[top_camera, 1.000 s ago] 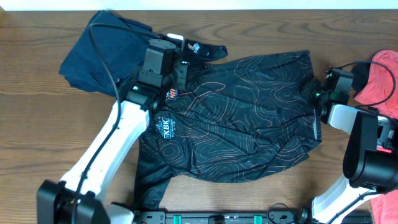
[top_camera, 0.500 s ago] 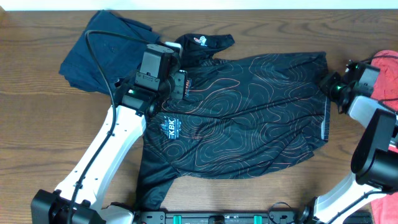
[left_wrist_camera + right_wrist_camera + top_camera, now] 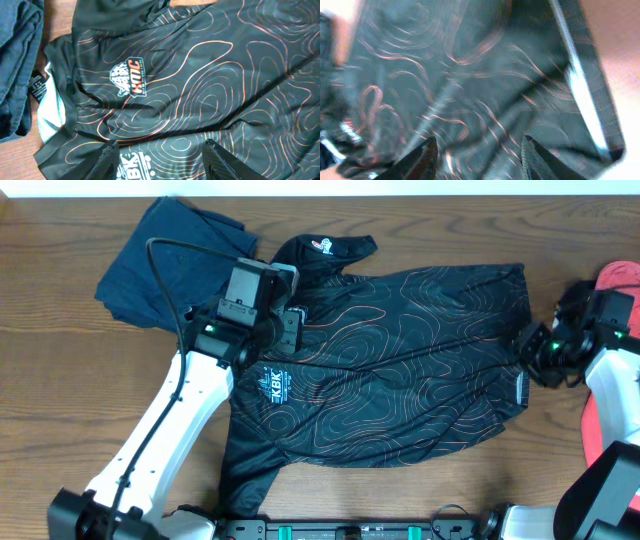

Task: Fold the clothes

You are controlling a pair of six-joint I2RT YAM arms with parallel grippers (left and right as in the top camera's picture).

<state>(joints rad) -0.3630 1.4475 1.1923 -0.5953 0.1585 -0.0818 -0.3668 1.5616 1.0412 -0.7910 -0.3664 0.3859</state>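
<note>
Jersey (image 3: 400, 370) lies mid-table, mostly flat, collar end at 9 o'clock, hem at 3 o'clock.

Nearest, 7 o'clock: near sleeve (image 3: 245, 480) is bunched by the table (image 3: 60, 380) front edge. Risk: it slips over the edge or folds in crooked if it isn't flattened first.

Middle, 10 o'clock: left gripper (image 3: 161, 157) is open and holds nothing, over the chest logos. Risk: a pinch here only rucks the slick cloth, or takes one layer and not both.

3 o'clock: right gripper (image 3: 479, 156) has its jaws apart, nothing clamped, just beside the hem corner. The wrist view is blurred. Risk: a grab misses the hem edge.

Far, 10 o'clock: navy garment (image 3: 165, 265) is just beside the collar and could get dragged into the fold. Coral garment (image 3: 615, 285), at 3 o'clock by the right arm, could get swept.
</note>
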